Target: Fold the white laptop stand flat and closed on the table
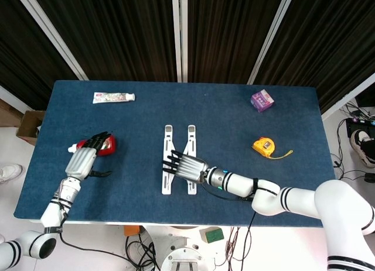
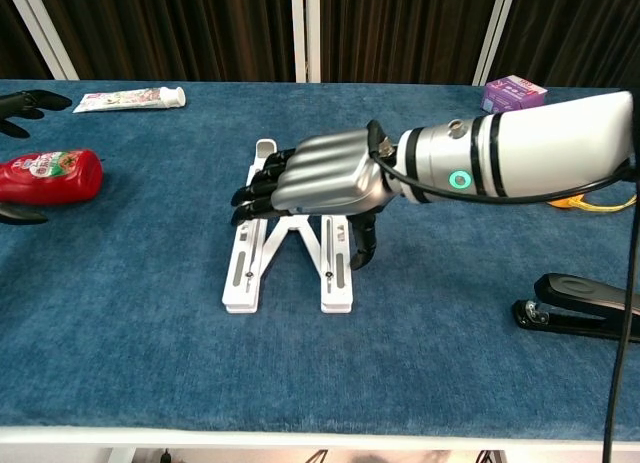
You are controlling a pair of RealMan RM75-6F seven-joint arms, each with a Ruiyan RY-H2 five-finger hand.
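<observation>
The white laptop stand (image 1: 190, 137) lies flat on the blue table, its two rails (image 2: 245, 271) close together with the crossed links between them. My right hand (image 1: 184, 165) lies across its middle, palm down. The fingers (image 2: 262, 188) reach over the left rail and the thumb (image 2: 361, 249) points down at the outer side of the right rail. Nothing is lifted. My left hand (image 1: 85, 160) is far to the left with its fingers spread, next to a red bottle (image 1: 106, 144). In the chest view only its fingertips (image 2: 22, 101) show at the frame edge.
The red bottle (image 2: 50, 175) lies on its side at the left. A toothpaste tube (image 1: 113, 97) lies at the back left and a purple box (image 1: 262, 99) at the back right. A yellow tape measure (image 1: 264, 146) sits right of the stand. A black stapler (image 2: 585, 305) lies at the front right.
</observation>
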